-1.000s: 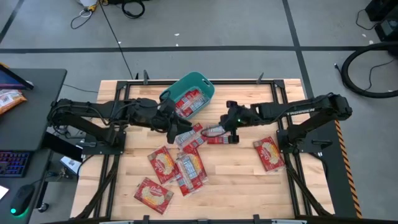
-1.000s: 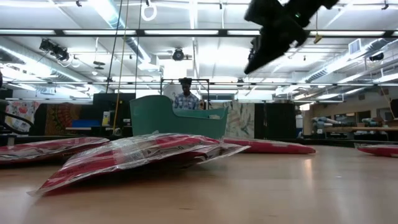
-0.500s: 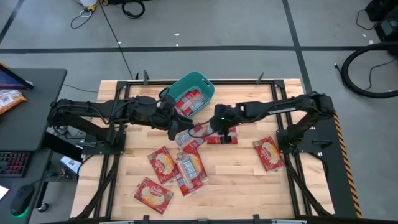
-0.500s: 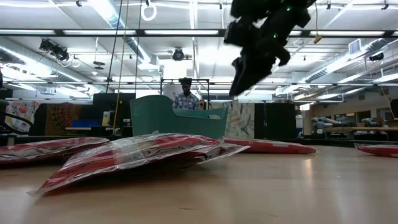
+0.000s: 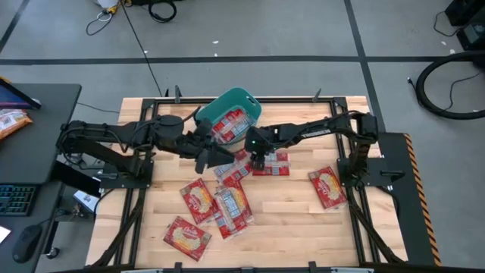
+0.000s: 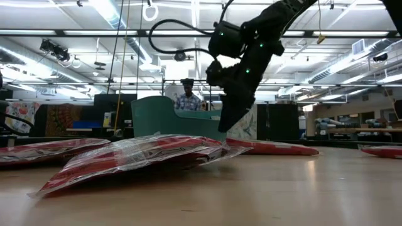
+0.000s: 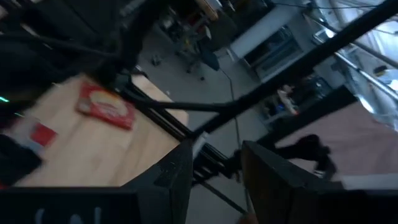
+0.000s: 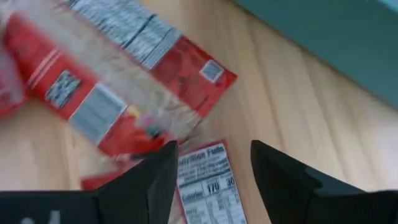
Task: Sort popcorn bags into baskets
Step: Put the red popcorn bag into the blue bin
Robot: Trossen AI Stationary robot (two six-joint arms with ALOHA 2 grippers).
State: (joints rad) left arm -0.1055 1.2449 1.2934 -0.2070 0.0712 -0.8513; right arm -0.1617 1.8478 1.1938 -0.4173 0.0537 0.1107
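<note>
The right gripper [image 5: 256,158] hangs low over the light wooden table [image 5: 303,220]. Its two dark fingers [image 8: 140,183] are spread apart and hold nothing. Right under it lies a flat red popcorn bag [image 8: 202,171] with its white label side up. The bag shows in the gap between the fingers, but I cannot tell if they touch it. Just beside that bag lies a long see-through wrapped red bag [image 8: 118,93], also back side up.

The left gripper [image 5: 206,155] is near the right one, on the other side of those bags. It is holding nothing.

A bit past both grippers stands the teal plastic tub with round corners [image 5: 235,91]. Some red bags in the tub [image 5: 229,125] already lie inside it.

Going the other way from the grippers, toward the front edge of the table, a bunch of red and cream bags [image 5: 220,205] lies in a loose pile. One more red bag [image 5: 187,235] lies past them, close to the edge. A lone red bag [image 5: 327,187] lies well apart, by the right arm's base.

Far behind the table, a person [image 6: 187,97] stands in the room.
</note>
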